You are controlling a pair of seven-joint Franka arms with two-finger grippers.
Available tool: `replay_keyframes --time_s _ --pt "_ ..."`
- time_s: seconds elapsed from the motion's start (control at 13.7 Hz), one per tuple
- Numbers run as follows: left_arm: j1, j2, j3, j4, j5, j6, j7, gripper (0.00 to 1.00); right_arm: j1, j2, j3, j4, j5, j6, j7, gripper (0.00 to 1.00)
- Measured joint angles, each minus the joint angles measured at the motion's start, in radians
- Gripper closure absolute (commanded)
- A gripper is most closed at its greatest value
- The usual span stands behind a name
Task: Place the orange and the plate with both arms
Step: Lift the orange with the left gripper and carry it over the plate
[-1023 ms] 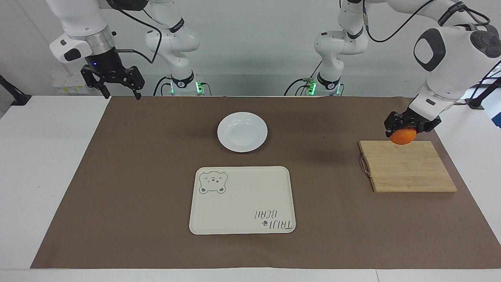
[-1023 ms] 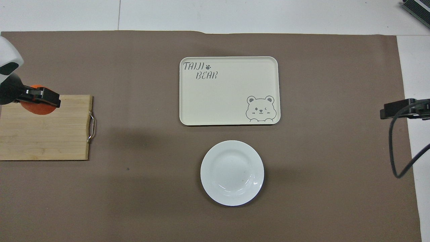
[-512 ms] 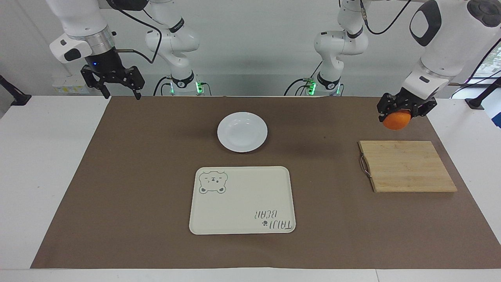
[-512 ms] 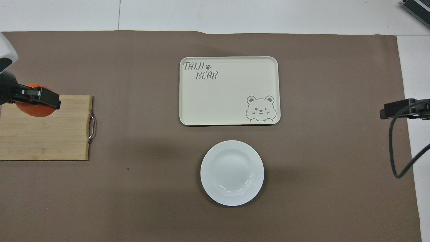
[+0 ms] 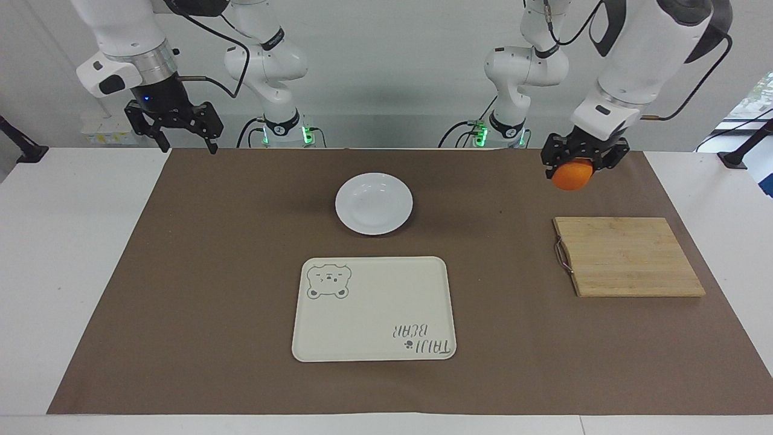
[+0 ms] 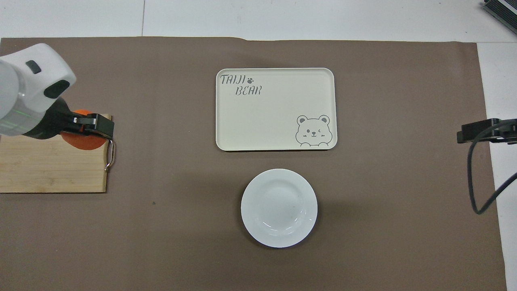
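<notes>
R tool (image 5: 185, 138) hangs w/ fingers spread wide, nothing in it, over the brown mat's (image 5: 229, 241) side edge at the R arm's end of the bench (image 5: 60, 241); that arm waits. Plate (image 5: 374, 203) sits bare mid-mat, at 12 o'clock from the cream bear tray (image 5: 374, 309) in the facing view, i.e. nearer the robots, w/ a small gap between them. L tool (image 5: 574, 164) is clamped on the orange (image 5: 572, 174), raised in the air. In the overhead view it's over the wooden board's (image 5: 628, 257) edge by the metal handle (image 6: 110, 155). Board lies at the L arm's end, at 3 o'clock from the plate, well apart.
</notes>
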Motion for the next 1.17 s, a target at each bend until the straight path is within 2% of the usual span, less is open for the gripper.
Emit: replay_keyframes --time_s 0.44,0.88,1.17 --pt "-0.212 0.001 -0.004 -0.098 0.0 0.129 -0.277 1.0 0.0 0.0 0.0 0.0 0.0 0.0 0.0 0.0" --pt "-0.408 0.014 -0.005 -0.253 0.0 0.324 -0.506 1.0 0.0 0.0 0.0 0.0 0.0 0.0 0.0 0.0" --pt "-0.534 0.091 -0.006 -0.332 0.0 0.51 -0.635 1.0 0.0 0.0 0.0 0.0 0.0 0.0 0.0 0.0"
